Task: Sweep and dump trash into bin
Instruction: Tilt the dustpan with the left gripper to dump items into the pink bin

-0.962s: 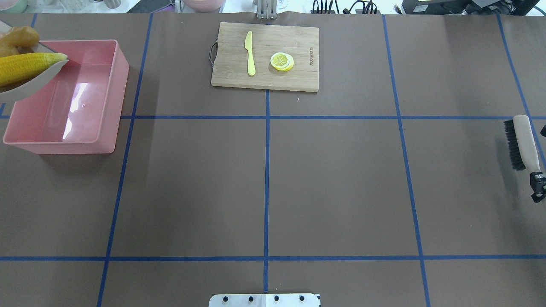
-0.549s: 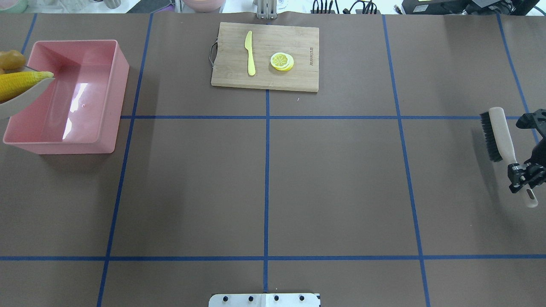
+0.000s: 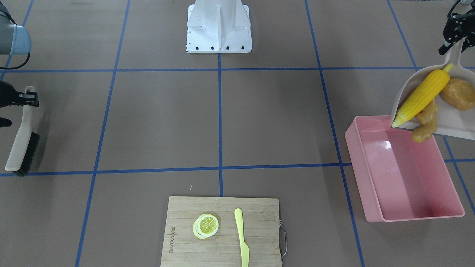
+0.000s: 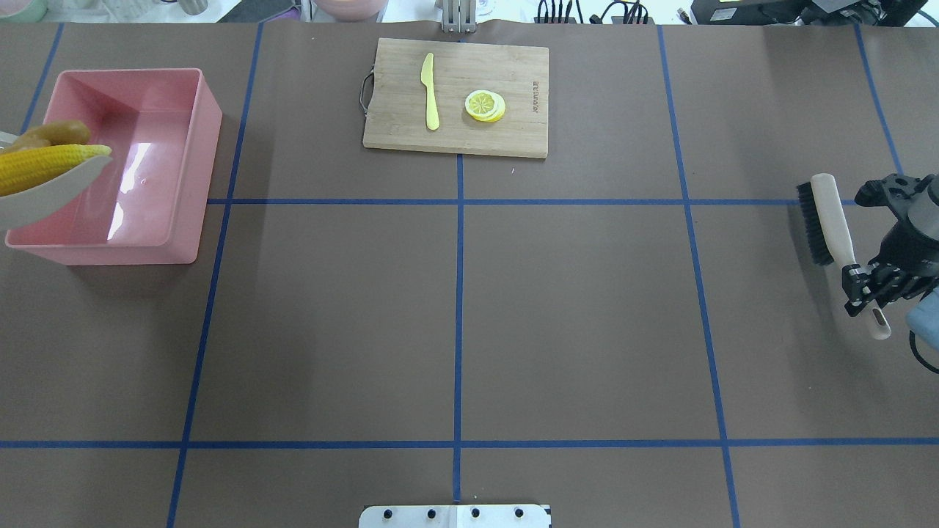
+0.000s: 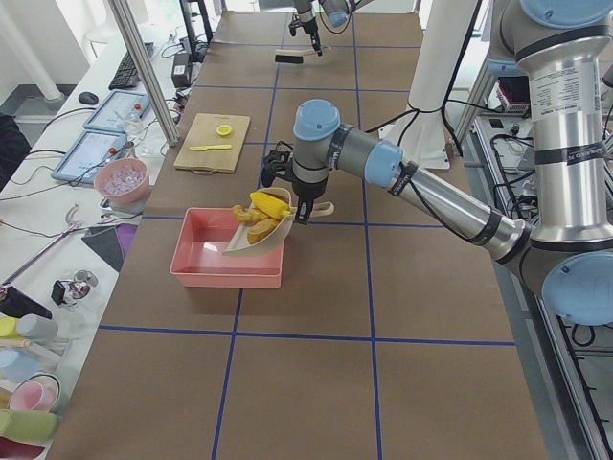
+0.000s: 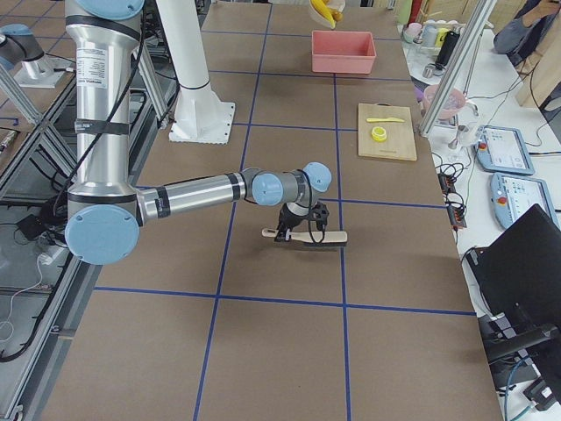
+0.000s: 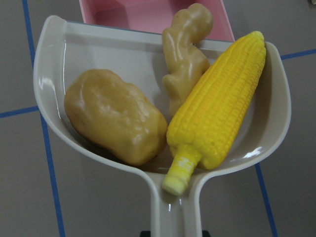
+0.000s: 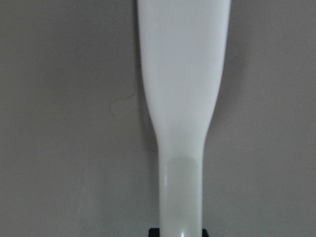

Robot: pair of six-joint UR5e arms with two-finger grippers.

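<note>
Three toy foods (image 7: 217, 108) sit in the dustpan (image 7: 98, 54) (over the bin (image 4: 202, 169)) clamped by the left gripper (image 3: 451, 40).

Robotics lab with a taped-off test table.

A jointed grey-and-blue robot arm (image 5: 431, 187) reached from a white pedestal (image 3: 219, 26) over a table (image 4: 587, 330) covered in brown paper and gridded with blue tape lines (image 4: 458, 293). A white side bench (image 5: 57, 220) held tablets (image 5: 115, 108), a keyboard (image 5: 127, 69) and loose cables, beside an aluminium frame post (image 5: 144, 67).
</note>
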